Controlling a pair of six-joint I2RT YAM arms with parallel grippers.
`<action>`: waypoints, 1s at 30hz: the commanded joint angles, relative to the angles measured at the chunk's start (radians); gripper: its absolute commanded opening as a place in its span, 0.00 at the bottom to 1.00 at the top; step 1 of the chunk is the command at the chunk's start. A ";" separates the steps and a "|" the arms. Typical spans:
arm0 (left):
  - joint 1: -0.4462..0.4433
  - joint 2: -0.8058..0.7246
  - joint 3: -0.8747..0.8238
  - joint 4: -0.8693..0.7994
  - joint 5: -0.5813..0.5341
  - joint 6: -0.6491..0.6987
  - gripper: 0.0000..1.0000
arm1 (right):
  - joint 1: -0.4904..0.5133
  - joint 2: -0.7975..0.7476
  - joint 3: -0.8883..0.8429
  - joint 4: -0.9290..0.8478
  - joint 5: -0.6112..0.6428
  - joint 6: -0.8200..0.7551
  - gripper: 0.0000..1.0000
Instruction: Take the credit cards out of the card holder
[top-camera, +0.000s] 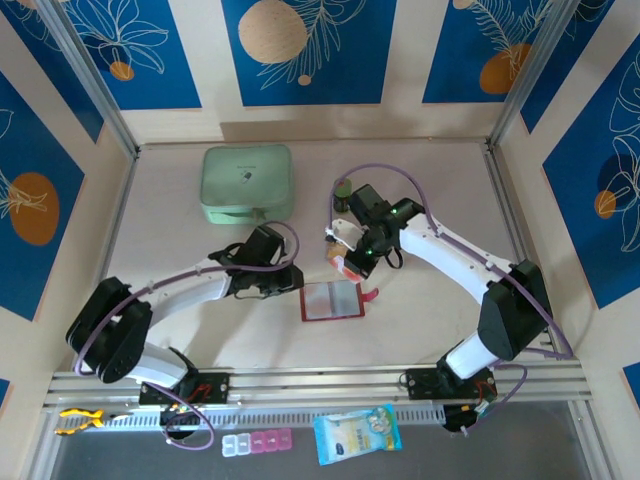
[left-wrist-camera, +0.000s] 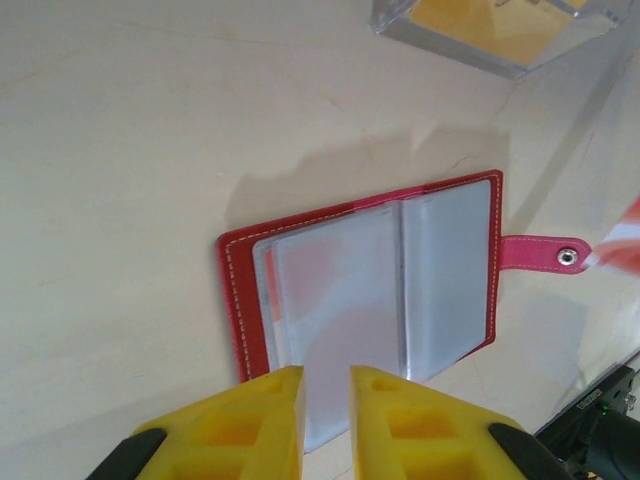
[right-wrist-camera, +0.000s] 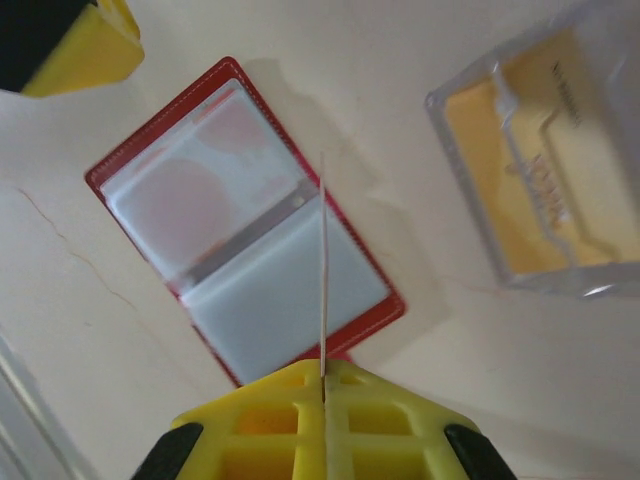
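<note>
Pale beige table (top-camera: 430, 200) under me, blue leaf-print panels (top-camera: 300, 50) on the walls around it. Both arms reach in towards the middle.

Left pincer (left-wrist-camera: 327, 385) first: its yellow fingers (left-wrist-camera: 250, 420) stand a narrow crack apart with nothing between them. Right beneath and just ahead of those tips lies the card holder (left-wrist-camera: 370, 280), spread open and flat on the table, clear sleeves up. Its snap tab (left-wrist-camera: 545, 253) sticks out on the side away from this pincer's tips, to the right in the wrist view. A reddish tint shows through the sleeve on the left page. I can't tell whether that is a card inside.

Right pincer (right-wrist-camera: 322, 372) now: it is clamped tight on a thin card (right-wrist-camera: 322, 270), which I see edge-on as a fine line rising straight out from between the pads. The card hangs above the table, not touching the holder. Below and to the left of that edge sits the open card holder (right-wrist-camera: 240, 220). To the right of this pincer is the clear tray (right-wrist-camera: 480, 195), with a yellow card (right-wrist-camera: 555, 170) lying flat in it. One left-pincer finger (right-wrist-camera: 80, 55) shows beyond the holder's far corner.

From overhead, the left pincer (top-camera: 292, 280) is at the left edge of the card holder (top-camera: 331, 300) and the right pincer (top-camera: 348, 265) is just past its far edge. The mint-green case (top-camera: 247, 183) sits well beyond the left pincer, apart from everything else.

From the left wrist, the tray (left-wrist-camera: 450, 44) lies far ahead and right of the tips, and the thin card (left-wrist-camera: 622, 245) is a red-and-white blur beside the tab.
</note>
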 joint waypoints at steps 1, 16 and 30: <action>0.016 -0.026 -0.018 -0.017 -0.002 0.016 0.18 | -0.017 0.034 0.076 -0.066 0.044 -0.220 0.00; 0.046 0.011 0.008 -0.018 0.032 0.021 0.18 | -0.159 0.242 0.414 -0.171 -0.048 -0.423 0.00; 0.069 0.077 0.058 -0.048 0.067 0.033 0.18 | -0.258 0.454 0.631 -0.270 -0.168 -0.529 0.00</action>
